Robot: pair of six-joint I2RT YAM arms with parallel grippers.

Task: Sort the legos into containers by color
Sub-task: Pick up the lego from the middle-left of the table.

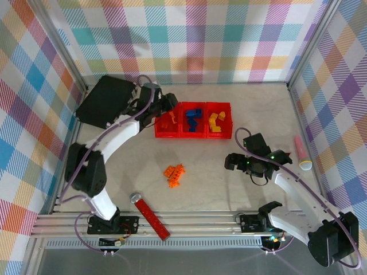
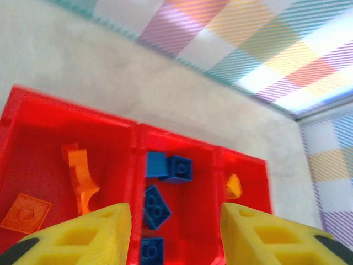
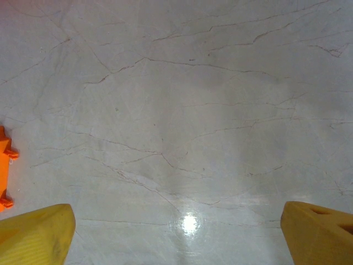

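Row of three joined red bins (image 1: 180,133) near the middle of the pale worktop (image 1: 132,172), long axis running left to right. In the left bin, orange bricks (image 1: 167,120); in the middle one, blue bricks (image 1: 194,119); in the right one, yellow bricks (image 1: 216,121). Nearer the arms, loose orange pile (image 1: 175,174) on the worktop, well apart from the bins. Above the left end of the row, left fingers (image 2: 94,234) spread with nothing between them. Beneath, curved orange brick (image 2: 83,179) lying lengthwise toward the far wall, beside flat orange plate (image 2: 25,212). Right of the pile, right fingers (image 3: 38,232) spread wide and empty above bare worktop. At the near edge, long red studded bar (image 1: 152,216) lying diagonally.
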